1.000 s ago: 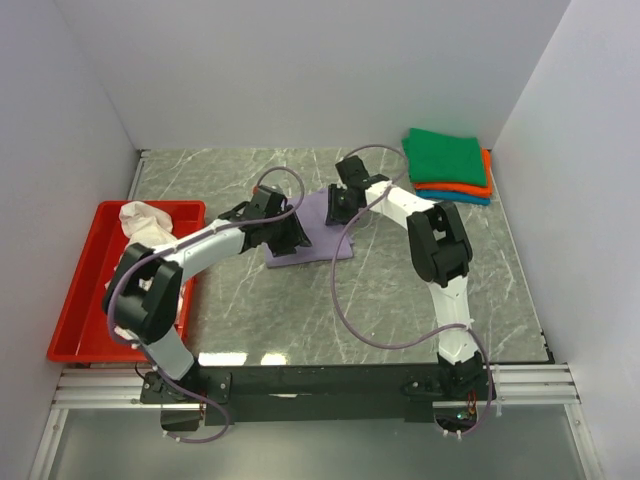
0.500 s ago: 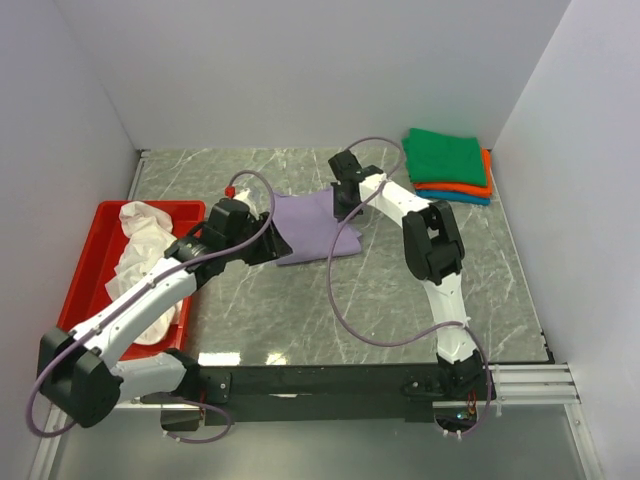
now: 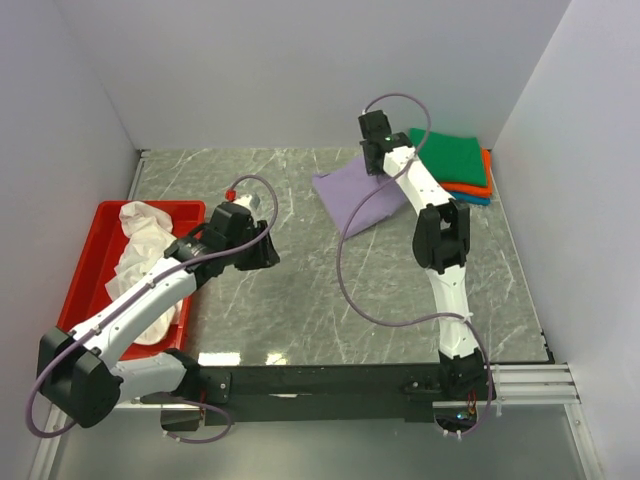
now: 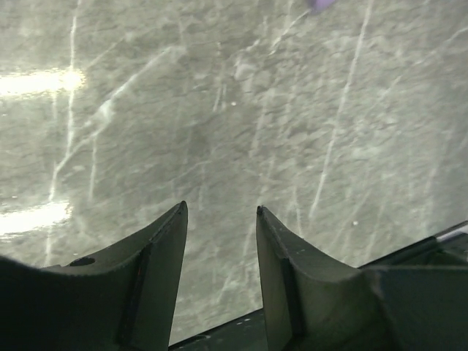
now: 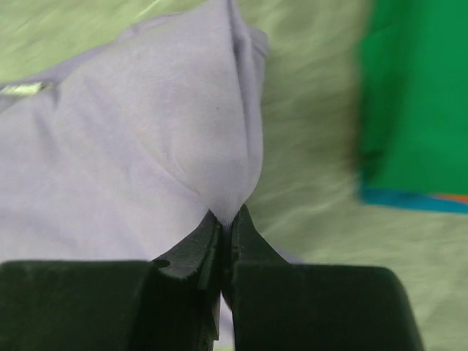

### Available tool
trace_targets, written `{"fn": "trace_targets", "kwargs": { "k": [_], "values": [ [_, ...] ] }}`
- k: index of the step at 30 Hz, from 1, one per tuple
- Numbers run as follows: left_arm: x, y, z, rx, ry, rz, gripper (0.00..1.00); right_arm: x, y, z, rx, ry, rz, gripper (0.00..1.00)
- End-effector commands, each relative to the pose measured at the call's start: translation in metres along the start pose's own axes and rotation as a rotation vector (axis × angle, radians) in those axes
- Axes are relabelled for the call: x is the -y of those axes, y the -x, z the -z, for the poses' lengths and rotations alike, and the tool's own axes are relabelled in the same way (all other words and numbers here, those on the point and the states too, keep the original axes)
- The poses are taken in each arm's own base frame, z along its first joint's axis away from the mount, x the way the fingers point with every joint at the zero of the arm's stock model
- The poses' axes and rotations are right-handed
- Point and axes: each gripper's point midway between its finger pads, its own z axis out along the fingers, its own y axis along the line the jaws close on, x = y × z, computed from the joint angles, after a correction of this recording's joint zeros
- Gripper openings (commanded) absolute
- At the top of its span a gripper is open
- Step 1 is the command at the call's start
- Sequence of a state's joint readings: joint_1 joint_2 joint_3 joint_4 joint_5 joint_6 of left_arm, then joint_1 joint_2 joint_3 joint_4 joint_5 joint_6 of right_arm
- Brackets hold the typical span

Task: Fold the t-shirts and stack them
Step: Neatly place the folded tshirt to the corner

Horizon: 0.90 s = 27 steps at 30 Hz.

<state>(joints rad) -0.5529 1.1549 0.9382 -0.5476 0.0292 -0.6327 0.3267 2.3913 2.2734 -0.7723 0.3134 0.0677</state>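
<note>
While the right gripper (image 5: 225, 218) pinches a fold of the lavender t-shirt (image 3: 350, 195) just beside the green-topped stack (image 3: 447, 158), the left gripper (image 4: 221, 210) hangs parted over the marble table (image 3: 300, 300), well apart.

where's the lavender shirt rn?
Top view: the lavender shirt is at the back of the table, right of centre. The right gripper pinches one corner, and the green-topped folded stack sits just to its right, across a gap.
</note>
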Motion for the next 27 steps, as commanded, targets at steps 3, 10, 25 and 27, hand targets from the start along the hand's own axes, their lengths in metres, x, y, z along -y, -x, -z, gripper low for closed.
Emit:
{"fn": "trace_targets", "kwargs": {
  "k": [3,10,25,27],
  "values": [
    [0.000,0.023,0.003,0.048,0.029,-0.085,0.47,0.064,0.040,0.000,0.106,-0.171,0.115,0.00],
    [-0.009,0.021,-0.009,0.026,0.054,-0.110,0.45,0.102,0.077,-0.002,0.216,-0.266,0.127,0.00],
    [-0.033,0.006,-0.022,-0.035,0.071,-0.070,0.41,0.165,0.141,0.038,0.429,-0.379,0.057,0.00],
    [-0.033,0.005,-0.022,-0.036,0.065,-0.068,0.41,0.171,0.145,0.047,0.434,-0.414,0.065,0.00]
  ]
}}
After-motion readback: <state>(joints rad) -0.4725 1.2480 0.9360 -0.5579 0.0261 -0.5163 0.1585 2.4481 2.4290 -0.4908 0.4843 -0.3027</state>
